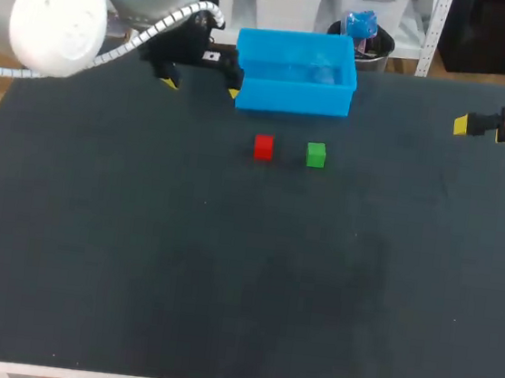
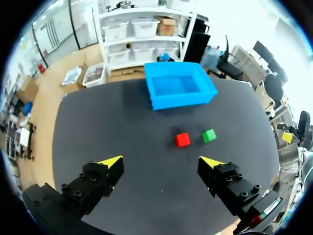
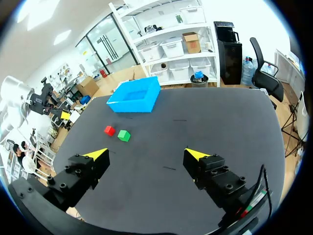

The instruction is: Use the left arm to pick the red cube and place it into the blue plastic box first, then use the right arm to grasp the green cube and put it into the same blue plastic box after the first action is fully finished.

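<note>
The red cube [image 1: 264,146] and the green cube [image 1: 316,154] sit side by side on the black table, red on the left, just in front of the blue plastic box [image 1: 295,96]. My left gripper [image 1: 201,87] hovers open beside the box's left end, nothing between its fingers. The left wrist view shows this gripper [image 2: 161,161] with the red cube [image 2: 182,140] and green cube [image 2: 209,135] ahead of it, the box [image 2: 183,101] beyond. My right gripper [image 3: 146,156] stands open and empty at the table's far right, both yellow fingertips [image 1: 461,124] showing; the cubes [image 3: 109,130] [image 3: 124,135] lie well off to its left.
The blue box [image 3: 131,106] looks empty inside. The black table top [image 1: 225,268] stretches wide in front of the cubes and to both sides.
</note>
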You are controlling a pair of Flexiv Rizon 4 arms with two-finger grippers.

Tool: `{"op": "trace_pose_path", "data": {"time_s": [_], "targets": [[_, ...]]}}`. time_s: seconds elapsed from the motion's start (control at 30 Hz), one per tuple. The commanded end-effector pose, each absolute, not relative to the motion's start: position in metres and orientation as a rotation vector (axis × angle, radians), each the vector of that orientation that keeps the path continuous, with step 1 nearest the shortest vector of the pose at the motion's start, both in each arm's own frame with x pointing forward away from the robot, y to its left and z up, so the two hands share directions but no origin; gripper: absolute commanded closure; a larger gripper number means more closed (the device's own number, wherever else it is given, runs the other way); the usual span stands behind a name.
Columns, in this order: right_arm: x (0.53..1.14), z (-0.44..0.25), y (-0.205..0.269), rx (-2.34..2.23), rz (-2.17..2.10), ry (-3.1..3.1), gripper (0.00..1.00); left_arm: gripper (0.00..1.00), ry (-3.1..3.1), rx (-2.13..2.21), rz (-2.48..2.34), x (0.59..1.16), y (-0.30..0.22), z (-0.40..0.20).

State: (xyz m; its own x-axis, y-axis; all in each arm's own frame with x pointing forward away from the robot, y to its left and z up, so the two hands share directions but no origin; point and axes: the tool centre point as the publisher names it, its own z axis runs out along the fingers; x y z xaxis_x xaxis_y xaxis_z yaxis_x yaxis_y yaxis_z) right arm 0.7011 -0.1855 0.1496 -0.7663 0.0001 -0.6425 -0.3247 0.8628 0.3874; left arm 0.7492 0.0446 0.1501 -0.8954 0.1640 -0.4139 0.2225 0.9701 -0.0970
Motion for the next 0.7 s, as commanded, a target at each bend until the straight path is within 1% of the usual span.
{"op": "trace_pose_path", "data": {"time_s": [0.03,0.4,0.7], "targets": [[0.701,0.149,-0.186,-0.235,0.645,2.372,0.00,0.00,2.711,0.257,-0.135,0.750,0.040,0.150],[0.701,0.149,-0.186,-0.235,0.645,2.372,0.00,0.00,2.792,0.133,-0.063,0.775,-0.007,0.136],[0.701,0.149,-0.186,-0.235,0.645,2.372,0.00,0.00,2.838,-0.003,0.029,0.790,-0.027,0.104]]}}
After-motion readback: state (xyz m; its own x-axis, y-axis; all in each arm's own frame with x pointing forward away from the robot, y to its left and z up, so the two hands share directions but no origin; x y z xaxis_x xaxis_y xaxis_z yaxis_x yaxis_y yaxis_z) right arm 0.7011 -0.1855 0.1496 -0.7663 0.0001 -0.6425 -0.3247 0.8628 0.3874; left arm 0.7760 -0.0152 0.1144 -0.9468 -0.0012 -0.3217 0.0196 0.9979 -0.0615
